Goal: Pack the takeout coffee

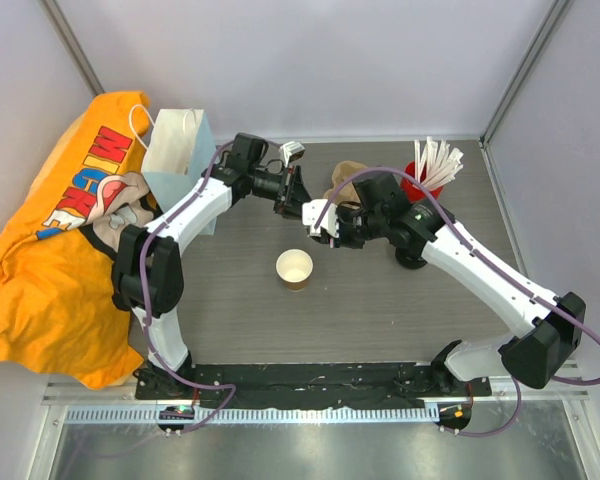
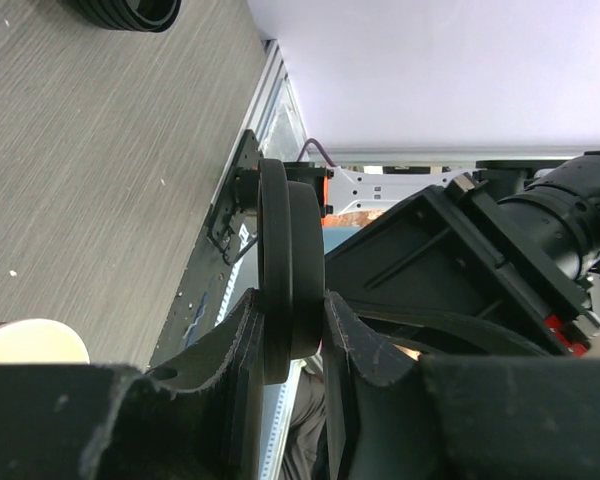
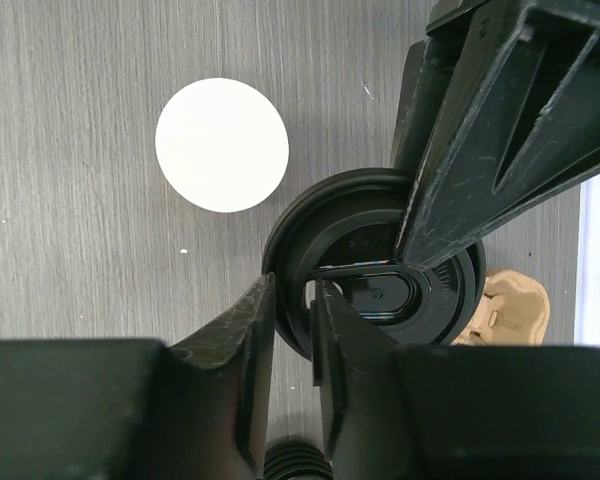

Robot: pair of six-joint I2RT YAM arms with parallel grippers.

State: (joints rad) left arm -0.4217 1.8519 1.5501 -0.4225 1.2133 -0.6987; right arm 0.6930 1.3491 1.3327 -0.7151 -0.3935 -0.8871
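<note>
The takeout coffee cup [image 1: 294, 268], brown kraft and white inside, stands lidless on the table; its white mouth also shows in the right wrist view [image 3: 222, 144]. Above and behind the cup, both arms meet at one black lid [image 3: 370, 265]. My left gripper [image 1: 302, 207] is shut across the lid's thickness, and the lid [image 2: 288, 270] stands on edge between its fingers [image 2: 242, 330]. My right gripper [image 3: 292, 295] has one finger outside the lid's rim and one inside, still closing on that rim. The lid hangs in the air, apart from the cup.
A pale paper bag [image 1: 180, 150] stands at the back left beside an orange cloth [image 1: 60, 230]. A brown cardboard carrier [image 1: 348, 180] and a red cup of white sticks [image 1: 430, 165] sit at the back right. A stack of black lids [image 2: 130, 10] rests on the table.
</note>
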